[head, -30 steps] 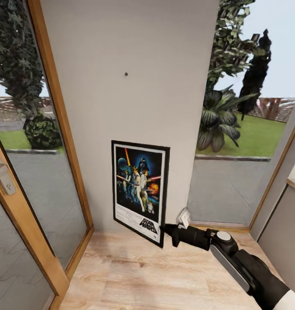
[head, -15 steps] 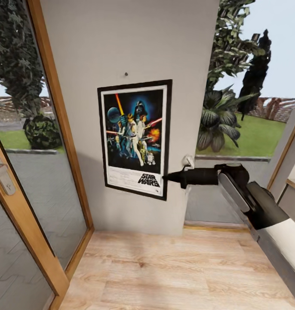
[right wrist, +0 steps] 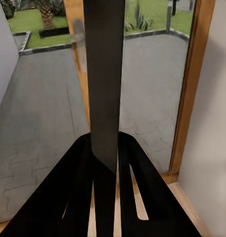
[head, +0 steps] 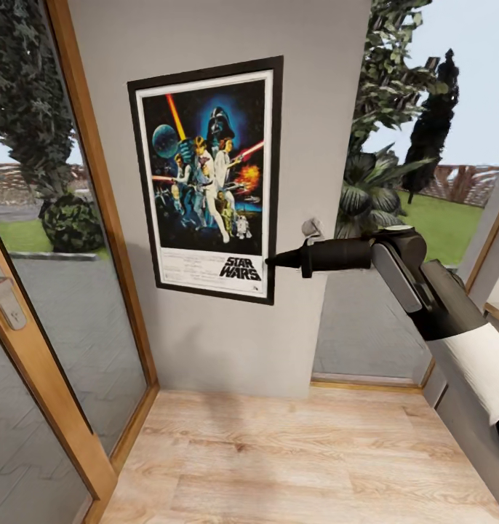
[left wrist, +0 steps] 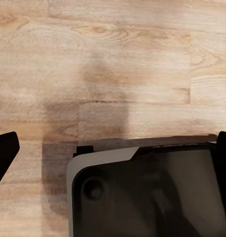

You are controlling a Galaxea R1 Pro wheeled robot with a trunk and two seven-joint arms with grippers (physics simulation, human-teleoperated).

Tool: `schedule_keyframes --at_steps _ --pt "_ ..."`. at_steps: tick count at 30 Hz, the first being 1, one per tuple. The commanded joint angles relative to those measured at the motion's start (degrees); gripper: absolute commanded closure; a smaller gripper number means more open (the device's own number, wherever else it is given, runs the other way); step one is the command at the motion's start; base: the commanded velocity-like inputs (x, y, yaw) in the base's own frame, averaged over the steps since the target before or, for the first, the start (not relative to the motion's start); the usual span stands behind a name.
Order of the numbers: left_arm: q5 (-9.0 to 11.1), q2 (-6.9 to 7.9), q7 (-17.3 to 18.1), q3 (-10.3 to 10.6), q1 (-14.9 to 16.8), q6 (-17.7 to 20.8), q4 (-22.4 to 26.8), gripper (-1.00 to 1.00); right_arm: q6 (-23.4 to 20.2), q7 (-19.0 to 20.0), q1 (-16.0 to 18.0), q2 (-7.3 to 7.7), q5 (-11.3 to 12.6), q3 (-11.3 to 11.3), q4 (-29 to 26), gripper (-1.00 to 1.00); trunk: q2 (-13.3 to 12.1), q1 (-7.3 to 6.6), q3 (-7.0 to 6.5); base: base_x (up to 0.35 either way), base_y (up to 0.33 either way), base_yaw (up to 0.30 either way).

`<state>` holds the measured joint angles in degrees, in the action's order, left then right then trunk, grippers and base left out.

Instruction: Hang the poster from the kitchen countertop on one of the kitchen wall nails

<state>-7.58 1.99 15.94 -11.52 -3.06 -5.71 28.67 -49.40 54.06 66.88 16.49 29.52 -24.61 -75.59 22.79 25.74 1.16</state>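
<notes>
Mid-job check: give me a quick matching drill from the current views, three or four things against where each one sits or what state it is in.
Things:
1. poster
2. right gripper
3. plank floor
4. left gripper

Places or states:
A. pale wood, below the wall section
B. pinching the frame's lower right corner
C. held up against the off-white wall between two windows
D. fingers spread wide over bare floor

Pairs: 1-C, 2-B, 3-A, 4-D
</notes>
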Motion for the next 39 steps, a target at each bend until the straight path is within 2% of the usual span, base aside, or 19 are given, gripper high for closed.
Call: schedule_keyframes --at_steps 1,27,31,39 --pt "-0.6 -0.06 0.4 -0.4 0.0 -0.2 0.1 -1.00 -0.4 0.0 0.3 -0.02 0.4 -0.1 0.0 1.00 0.1 0.04 0.12 0.000 0.000 0.000" --pt "-0.6 -0.06 0.4 -0.4 0.0 -0.3 0.2 -1.00 0.1 1.2 0.7 0.19 0.4 0.1 -0.9 1.00 0.1 0.04 0.12 0.000 0.000 0.000" --pt "-0.6 -0.04 0.4 -0.4 0.0 -0.3 0.2 -1.00 0.1 1.3 0.6 0.21 0.4 2.6 -1.1 1.00 0.1 0.04 0.12 0.019 0.000 0.000" --pt "-0.6 -0.02 0.4 -0.4 0.0 -0.3 0.2 -1.00 0.1 1.3 0.6 0.21 0.4 3.0 -1.5 1.00 0.1 0.04 0.12 0.019 0.000 0.000"
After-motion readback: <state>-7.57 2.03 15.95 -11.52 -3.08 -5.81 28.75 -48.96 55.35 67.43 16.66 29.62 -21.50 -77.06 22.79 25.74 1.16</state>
